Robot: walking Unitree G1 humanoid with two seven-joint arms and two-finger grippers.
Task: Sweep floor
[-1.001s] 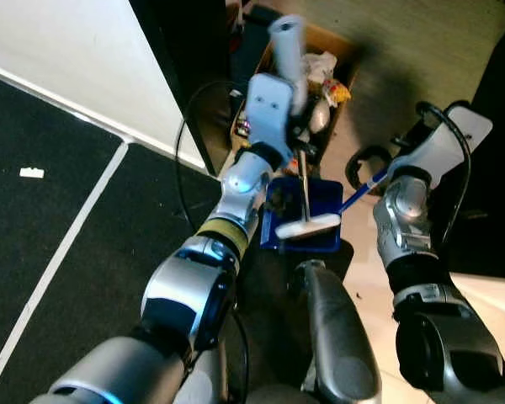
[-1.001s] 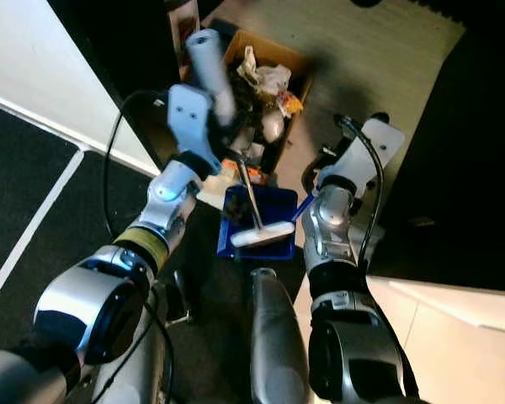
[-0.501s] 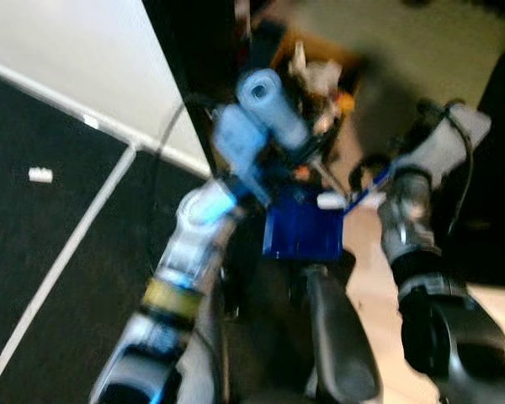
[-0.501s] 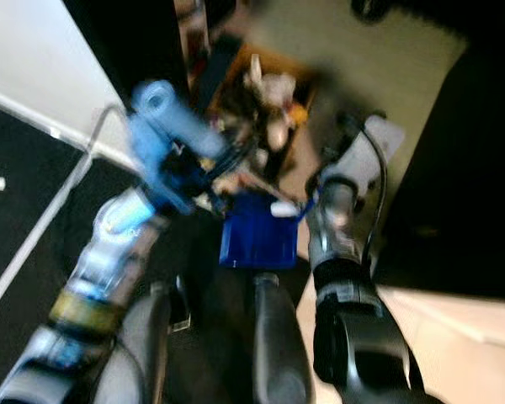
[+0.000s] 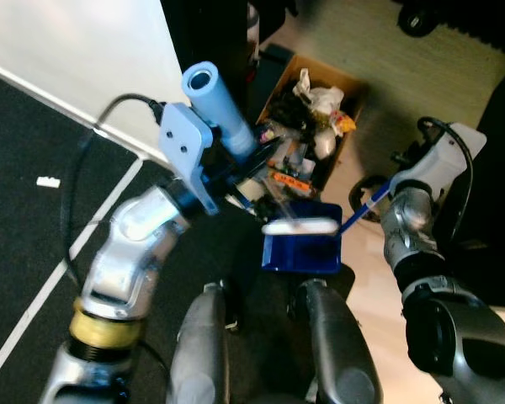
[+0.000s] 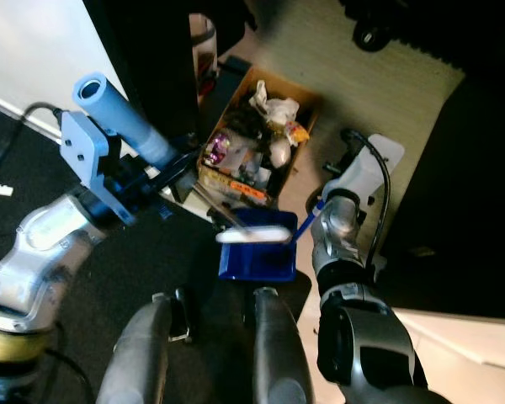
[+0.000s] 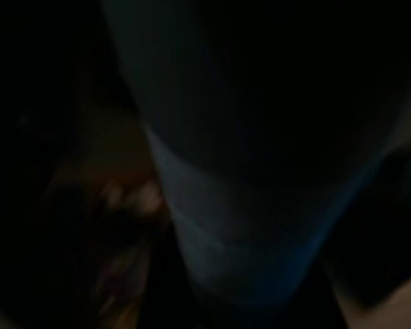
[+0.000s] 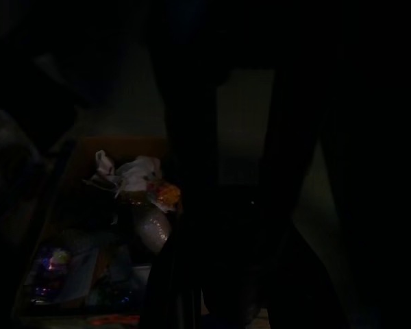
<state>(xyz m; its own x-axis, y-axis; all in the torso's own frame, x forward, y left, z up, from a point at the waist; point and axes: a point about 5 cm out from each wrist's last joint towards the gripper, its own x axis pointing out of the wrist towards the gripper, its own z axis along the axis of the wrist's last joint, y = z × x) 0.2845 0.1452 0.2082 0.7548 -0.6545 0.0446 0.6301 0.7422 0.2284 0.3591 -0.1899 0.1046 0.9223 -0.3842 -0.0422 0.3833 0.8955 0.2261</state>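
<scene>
A blue dustpan (image 5: 303,250) sits low in front of my legs, just short of a cardboard box (image 5: 316,109) full of rubbish. Its blue handle (image 5: 364,207) runs up to my right gripper (image 5: 379,187), which is shut on it. My left gripper (image 5: 254,171) is shut on the thin handle of a brush. The brush's white head (image 5: 299,225) lies across the dustpan's far edge, on the box side. The right wrist view is dark and makes out the box's rubbish (image 8: 133,199) past the black fingers (image 8: 185,205).
Dark carpet with a white line (image 5: 59,278) and a small white scrap (image 5: 48,181) lies to my left, below a white wall (image 5: 67,42). My own legs (image 5: 337,345) stand just behind the dustpan. Pale floor (image 5: 366,278) is on the right, and a black wheel (image 5: 417,18) at the back.
My left arm has swung out to the left and its wrist has lifted. The brush head has gone from inside the dustpan to its far edge. The camera has shifted too.
</scene>
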